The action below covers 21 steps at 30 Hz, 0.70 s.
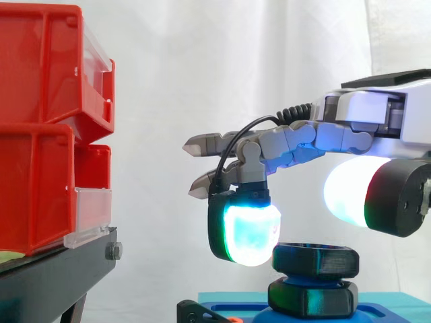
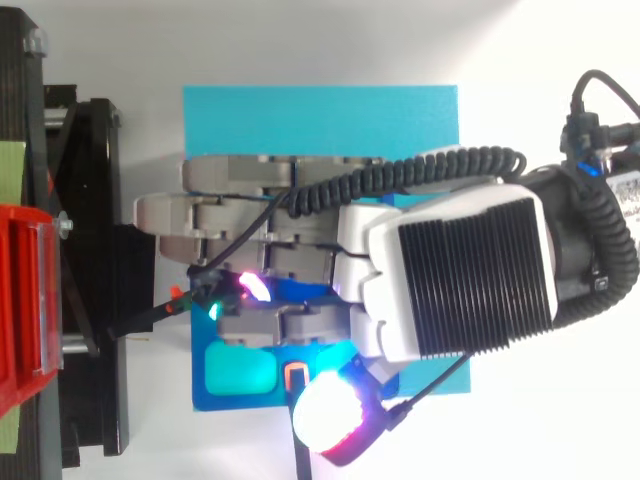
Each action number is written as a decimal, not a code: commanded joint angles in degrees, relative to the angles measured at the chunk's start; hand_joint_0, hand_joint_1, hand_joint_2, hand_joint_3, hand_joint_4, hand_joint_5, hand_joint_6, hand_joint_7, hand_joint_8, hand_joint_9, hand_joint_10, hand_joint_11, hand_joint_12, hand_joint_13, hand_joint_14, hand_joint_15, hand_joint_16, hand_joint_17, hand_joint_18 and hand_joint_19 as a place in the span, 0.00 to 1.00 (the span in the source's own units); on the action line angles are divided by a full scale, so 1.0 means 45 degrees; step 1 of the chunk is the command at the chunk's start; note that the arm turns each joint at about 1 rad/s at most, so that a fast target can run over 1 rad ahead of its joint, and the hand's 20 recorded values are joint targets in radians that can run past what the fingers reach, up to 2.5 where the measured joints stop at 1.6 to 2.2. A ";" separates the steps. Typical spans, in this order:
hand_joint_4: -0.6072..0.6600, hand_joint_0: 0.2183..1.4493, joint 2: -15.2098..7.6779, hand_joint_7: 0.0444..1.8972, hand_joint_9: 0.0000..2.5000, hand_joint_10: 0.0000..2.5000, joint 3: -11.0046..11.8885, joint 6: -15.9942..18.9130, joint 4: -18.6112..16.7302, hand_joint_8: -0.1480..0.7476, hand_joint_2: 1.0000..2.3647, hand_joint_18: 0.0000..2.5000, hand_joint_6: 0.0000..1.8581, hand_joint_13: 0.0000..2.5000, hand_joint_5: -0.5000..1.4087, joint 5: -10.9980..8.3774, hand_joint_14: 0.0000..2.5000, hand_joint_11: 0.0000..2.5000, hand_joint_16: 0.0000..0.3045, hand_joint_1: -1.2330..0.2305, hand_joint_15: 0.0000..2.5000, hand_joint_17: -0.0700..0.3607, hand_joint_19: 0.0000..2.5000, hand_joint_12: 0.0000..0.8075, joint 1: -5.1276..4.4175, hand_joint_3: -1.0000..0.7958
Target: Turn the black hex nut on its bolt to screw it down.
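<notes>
Right, black hex nut: upper of two black hex pieces stacked at the side view's 5 o'clock; the bolt itself is hidden.
Lower hex piece: directly under the nut, touching or nearly so; second nut or bolt base, cannot tell.
Handling: judged rigid, small and light. It is held by its thread, so it will turn rather than lift. The flats look smooth and may slip under soft pads.
Where to hold: two opposite flats, pad on one and thumb on the other; corners give less purchase.
Hand: mostly straight and spread, gripping nothing.
Fingertip pad: glowing cyan-green on one finger bent down, at the nut's 9 o'clock. It is at the nut's edge; contact cannot be confirmed.
Thumb pad: white and red, at the nut's 1 o'clock, above it and apart.
Blue fixture: carries the stack, on a cyan board.
Open room: clear air toward 9 o'clock in the side view, between the nut and the red bins.
Edges: black stand is just beside the board's 9 o'clock edge in the top view, so a wide sweep that way risks fingertips meeting it.
</notes>
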<state>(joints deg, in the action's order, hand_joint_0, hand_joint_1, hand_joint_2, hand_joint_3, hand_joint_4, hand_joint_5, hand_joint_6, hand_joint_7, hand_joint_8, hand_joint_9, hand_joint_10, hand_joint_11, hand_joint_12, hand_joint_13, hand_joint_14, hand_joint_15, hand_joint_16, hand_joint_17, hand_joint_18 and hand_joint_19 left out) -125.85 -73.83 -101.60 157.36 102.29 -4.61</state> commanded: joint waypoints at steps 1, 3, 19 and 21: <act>0.66 0.23 -0.0002 0.73 0.18 0.00 0.0000 0.0000 0.0069 0.49 0.00 0.05 0.27 0.06 0.22 0.0257 0.00 0.04 0.16 0.79 0.00 0.42 0.07 0.42 0.0223 0.28; 0.66 0.23 -0.0002 0.73 0.18 0.00 0.0000 0.0000 0.0030 0.49 0.00 0.05 0.27 0.06 0.22 0.0355 0.00 0.04 0.16 0.79 0.00 0.42 0.07 0.42 0.0302 0.28; 0.66 0.23 -0.0002 0.71 0.19 0.00 0.0000 0.0000 -0.0087 0.50 0.00 0.05 0.27 0.07 0.22 0.0980 0.00 0.04 0.16 0.79 0.00 0.42 0.07 0.43 0.0907 0.28; 0.67 0.23 0.0018 0.71 0.19 0.00 0.0000 0.0000 -0.0341 0.50 0.00 0.05 0.27 0.07 0.22 0.1038 0.00 0.04 0.16 0.79 0.00 0.42 0.07 0.43 0.0907 0.28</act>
<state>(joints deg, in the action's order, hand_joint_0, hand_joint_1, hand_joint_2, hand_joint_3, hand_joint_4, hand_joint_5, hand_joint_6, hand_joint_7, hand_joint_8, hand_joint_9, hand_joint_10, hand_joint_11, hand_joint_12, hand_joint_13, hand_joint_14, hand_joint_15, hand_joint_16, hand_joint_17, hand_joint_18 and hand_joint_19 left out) -125.85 -73.83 -101.60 156.85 106.71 -0.64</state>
